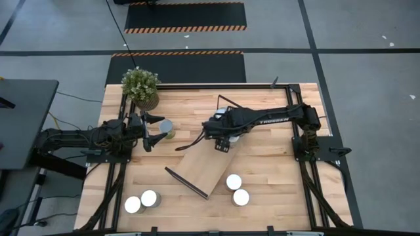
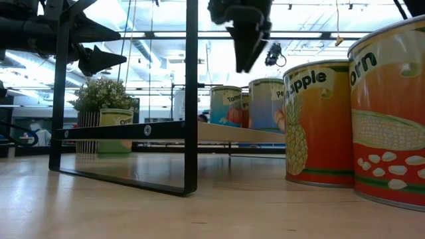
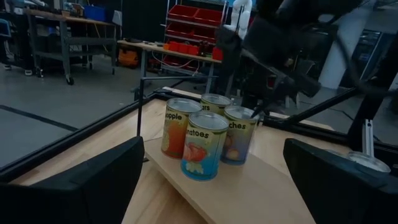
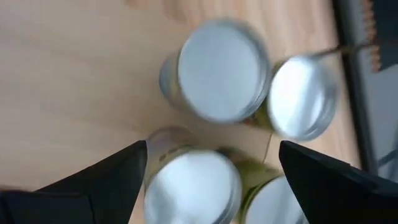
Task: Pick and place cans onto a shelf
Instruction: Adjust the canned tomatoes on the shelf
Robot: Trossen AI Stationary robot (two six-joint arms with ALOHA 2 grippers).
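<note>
The shelf [image 1: 205, 167], a light-wood board with a black wire frame [image 2: 191, 99], lies slantwise mid-table. Several cans [image 3: 205, 143] stand close together on its far end, silver tops up [image 4: 217, 68]. My right gripper [image 4: 214, 180] hangs open just above them, pointing steeply down, clear of their tops [image 2: 246, 36]. My left gripper [image 1: 155, 129] waits open and level at the table's left. A green-labelled can [image 1: 167, 128] stands on the table just past its fingertips. Two cans [image 1: 237, 189] stand right of the shelf's near end, and two more [image 1: 141, 201] at the near left.
A potted plant [image 1: 140, 86] stands at the far left corner, behind the green-labelled can. In the low view the pineapple can [image 2: 319, 123] and the corn can [image 2: 392, 113] stand close to the near edge. Black frame rails [image 1: 308, 151] run along both table sides.
</note>
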